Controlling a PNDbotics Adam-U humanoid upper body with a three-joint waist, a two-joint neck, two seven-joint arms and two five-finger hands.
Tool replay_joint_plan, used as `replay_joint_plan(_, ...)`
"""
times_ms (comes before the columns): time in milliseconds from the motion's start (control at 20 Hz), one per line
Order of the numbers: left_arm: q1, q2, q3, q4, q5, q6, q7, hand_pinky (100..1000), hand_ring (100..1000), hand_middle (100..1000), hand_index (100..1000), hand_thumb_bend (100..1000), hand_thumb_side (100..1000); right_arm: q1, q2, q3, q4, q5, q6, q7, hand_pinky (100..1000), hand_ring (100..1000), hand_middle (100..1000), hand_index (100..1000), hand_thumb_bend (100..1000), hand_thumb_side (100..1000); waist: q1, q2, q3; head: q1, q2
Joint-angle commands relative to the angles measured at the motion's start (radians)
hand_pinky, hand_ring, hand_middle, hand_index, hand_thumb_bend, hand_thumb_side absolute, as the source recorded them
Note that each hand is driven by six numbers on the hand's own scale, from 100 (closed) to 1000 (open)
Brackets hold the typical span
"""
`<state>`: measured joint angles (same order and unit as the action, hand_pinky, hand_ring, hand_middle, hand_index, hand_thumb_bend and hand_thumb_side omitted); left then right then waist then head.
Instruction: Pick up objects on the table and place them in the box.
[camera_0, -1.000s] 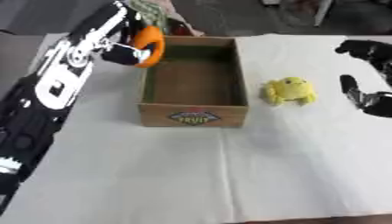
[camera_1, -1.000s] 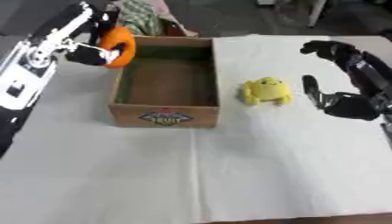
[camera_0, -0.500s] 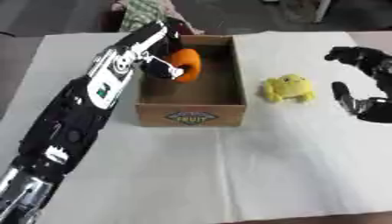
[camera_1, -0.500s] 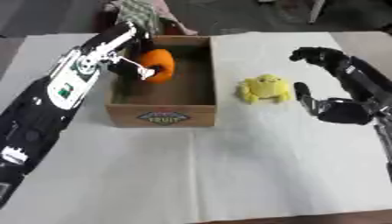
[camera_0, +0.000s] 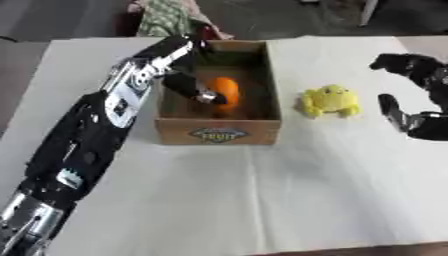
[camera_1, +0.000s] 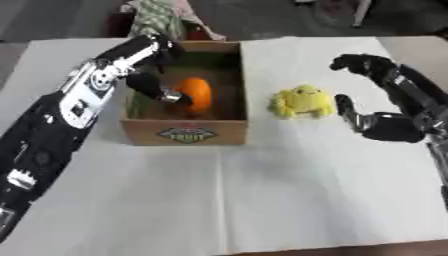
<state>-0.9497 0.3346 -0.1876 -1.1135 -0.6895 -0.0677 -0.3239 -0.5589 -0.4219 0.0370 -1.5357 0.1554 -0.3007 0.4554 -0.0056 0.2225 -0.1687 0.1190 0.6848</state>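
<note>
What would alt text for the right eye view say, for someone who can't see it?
A robot's left hand holds an orange object inside a cardboard box on a white-covered table. A yellow plush toy lies just right of the box, and the robot's right hand hovers open beside it.

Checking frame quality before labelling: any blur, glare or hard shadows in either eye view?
Left eye view: soft all over, left hand smeared, box label unreadable. Right eye view: same softness; orange and yellow toy lack fine detail. No glare on the white table; lighting even, only faint shadows.
</note>
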Motion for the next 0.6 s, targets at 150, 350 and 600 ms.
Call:
replay_joint_plan(150, 0.014, 0.04, 0.046, -0.125, 0.078, 0.021, 0.07, 778, 443, 631, 792, 932, 670, -0.035, -0.038, -0.019, 0.002, 0.003, -0.005, -0.011, 968, 1000, 811, 900, 100, 203, -0.004, -0.017, 0.011, -0.016, -0.008)
replay_joint_plan(350, 0.099, 0.057, 0.118, -0.228, 0.144, 0.015, 0.134, 767, 416, 599, 765, 905, 587, -0.068, -0.08, -0.023, 0.03, 0.022, -0.016, -0.032, 965, 1000, 815, 903, 100, 200, -0.004, -0.014, 0.032, -0.04, -0.013)
replay_joint_plan(600, 0.222, 0.102, 0.163, -0.36, 0.225, 0.048, 0.216, 761, 405, 586, 754, 859, 545, -0.126, -0.127, -0.002, 0.086, 0.046, -0.041, -0.045, 961, 1000, 818, 906, 100, 198, -0.004, -0.011, 0.057, -0.064, -0.014)
